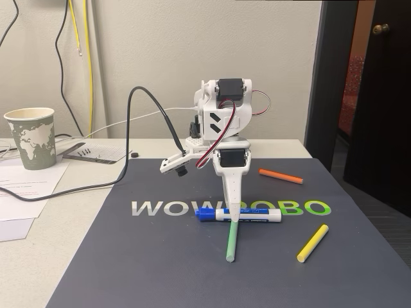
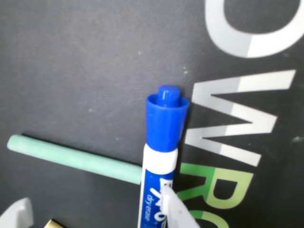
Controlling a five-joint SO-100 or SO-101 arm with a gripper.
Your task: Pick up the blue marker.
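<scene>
Marker (image 1: 239,215) position, fixed view: lying flat on the dark mat (image 1: 128,256) on the tabletop (image 1: 38,256), long axis running 9 to 3 o'clock, blue cap toward 9; barrel meets the top end of the green stick (image 1: 231,242), which runs off toward 6 o'clock; orange stick (image 1: 280,176) and yellow stick (image 1: 313,243) lie well apart from it.

End effector (image 1: 235,206): pointing straight down, tip at the marker's barrel just on the 3 o'clock side of the cap; touching or just above cannot be told from this view.

Wrist view: marker (image 2: 159,156) runs 12 to 6 o'clock, cap at 12; one white finger (image 2: 178,209) sits against the barrel at about 6 o'clock, a second white part (image 2: 16,213) stands far off at 8 o'clock; jaws therefore judged spread wide, nothing gripped.

Critical relation: marker lies beside one finger, not centred in the gap; green stick (image 2: 71,159) also lies within the gap.

View differences: fixed view gives arm posture and the other sticks; wrist view gives finger placement and the meeting of barrel and green stick.

Risk, as judgement: closing now could catch the green stick along with the marker.
</scene>
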